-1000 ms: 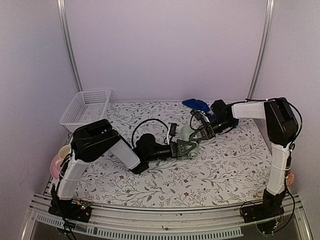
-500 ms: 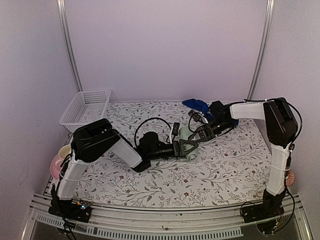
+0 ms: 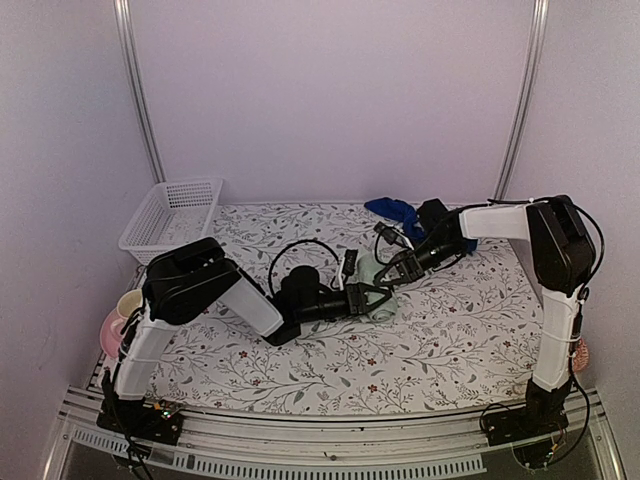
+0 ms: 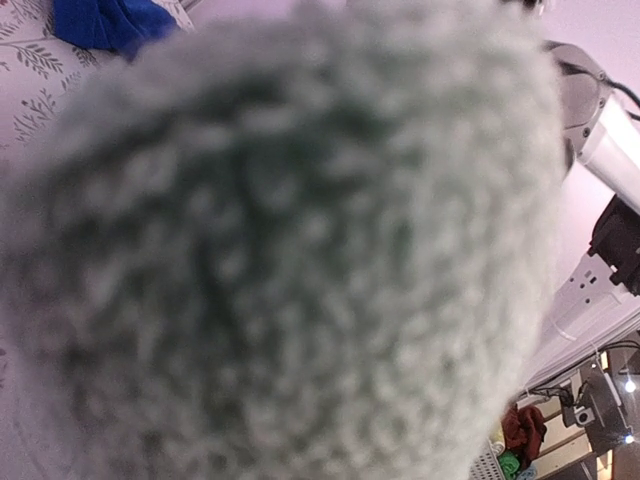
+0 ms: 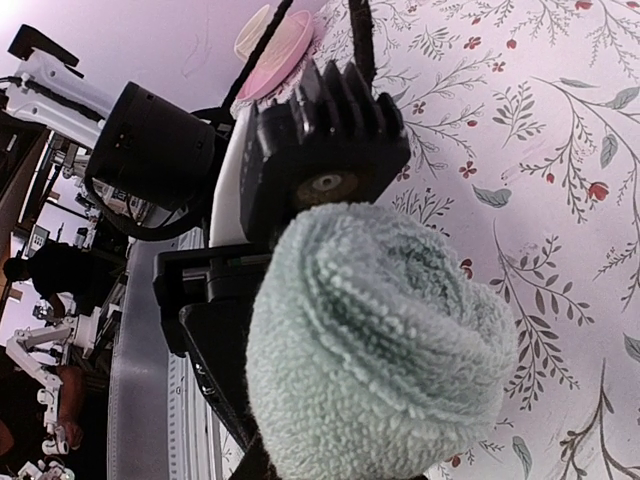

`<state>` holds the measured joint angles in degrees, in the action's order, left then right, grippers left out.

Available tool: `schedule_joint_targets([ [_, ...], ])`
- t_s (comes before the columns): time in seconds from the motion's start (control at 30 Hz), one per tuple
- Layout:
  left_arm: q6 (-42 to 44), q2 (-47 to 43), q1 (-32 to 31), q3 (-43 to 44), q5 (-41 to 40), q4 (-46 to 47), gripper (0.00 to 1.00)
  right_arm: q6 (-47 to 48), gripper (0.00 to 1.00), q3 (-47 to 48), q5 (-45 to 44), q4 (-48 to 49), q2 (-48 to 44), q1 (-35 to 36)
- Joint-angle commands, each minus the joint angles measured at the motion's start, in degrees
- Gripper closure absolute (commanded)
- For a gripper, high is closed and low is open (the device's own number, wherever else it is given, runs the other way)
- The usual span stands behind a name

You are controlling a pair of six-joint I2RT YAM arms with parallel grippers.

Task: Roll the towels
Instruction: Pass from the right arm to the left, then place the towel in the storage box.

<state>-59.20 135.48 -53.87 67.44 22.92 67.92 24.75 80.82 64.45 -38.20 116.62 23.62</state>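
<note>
My left end effector (image 3: 374, 297) just clamped from wide onto green towel (image 5: 380, 350) roll. Right end effector (image 3: 393, 269) at its 1 o'clock, grip unclear. Blue towel (image 3: 392, 209) next.

Black-and-white robot arms reach inward, held low; left gripper (image 3: 372, 298) and right gripper (image 3: 392, 270) nearly meet, both jaws partly open.
</note>
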Motion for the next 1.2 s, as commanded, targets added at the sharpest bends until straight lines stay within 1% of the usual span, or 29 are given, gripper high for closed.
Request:
schedule_joint_targets([
  [0.0,0.14,-1.18,-0.72,0.19,-0.23,-0.59,0.63,-2.71,0.83,-0.74,-2.87,3.14,-1.61,0.01],
  [0.03,-0.04,-1.29,-0.72,0.09,-0.47,-0.53,0.63,-2.84,0.82,-0.75,-3.08,3.18,-1.7,-0.06],
  [0.07,-0.24,-1.26,-0.71,-0.06,-0.62,-0.62,0.65,-2.86,0.8,-0.75,-3.36,3.22,-1.86,-0.1],
  [0.27,-1.0,-3.07,-0.72,-1.76,-1.9,-3.09,0.85,-3.02,0.56,-1.01,-4.91,3.25,-3.14,-0.98],
  [0.4,1.69,-7.81,-0.49,-3.95,-2.77,-10.69,1.0,-2.51,0.43,-1.11,-5.98,2.29,-4.87,-2.99],
  [0.47,3.55,-11.12,-0.13,-5.16,-3.13,-16.0,1.0,-1.6,0.34,-0.55,-6.55,0.76,-5.8,-4.12],
  [0.5,4.39,-12.7,0.28,-5.77,-2.98,-19.17,1.0,-0.87,0.28,-0.2,-7.34,-0.21,-6.22,-4.61],
  [0.53,5.3,-14.51,0.85,-6.21,-2.74,-22.43,1.0,0.3,0.1,0.09,-7.92,-0.89,-6.72,-5.15],
  [0.57,6.45,-16.33,1.39,-6.52,-2.37,-25.9,1.0,0.8,0.0,0.16,-8.74,-1.4,-6.97,-5.72],
  [0.67,11.78,-21.8,4.39,-6.72,-1.23,-38.35,1.0,2.42,0.01,0.13,-12.83,-1.87,-7.67,-6.82],
  [0.73,15.5,-27.25,7.15,-6.44,0.04,-47.9,1.0,3.49,0.01,0.19,-16.24,-1.78,-7.63,-7.42],
  [0.83,20.66,-32.68,12.88,-6.22,1.3,-58.43,1.0,4.86,0.01,-0.14,-19.74,-1.24,-7.25,-8.43],
  [0.93,28.24,-36.59,19.19,-2.89,3.06,-70.28,1.0,5.81,0.01,-1.05,-23.52,0.19,-6.87,-9.23],
  [1.03,36.02,-38.42,24.62,5.01,-3.12,-85.19,1.0,5.95,0.01,-1.67,-25.49,1.12,-6.11,-9.47],
  [1.13,40.87,-39.52,30.11,10.78,-11.88,-94.55,1.0,6.26,0.01,-1.62,-26.98,1.06,-5.75,-9.45],
  [1.17,41.97,-39.4,32.43,12.63,-13.18,-96.69,1.0,6.41,0.01,-1.66,-27.08,1.03,-5.97,-9.44],
])
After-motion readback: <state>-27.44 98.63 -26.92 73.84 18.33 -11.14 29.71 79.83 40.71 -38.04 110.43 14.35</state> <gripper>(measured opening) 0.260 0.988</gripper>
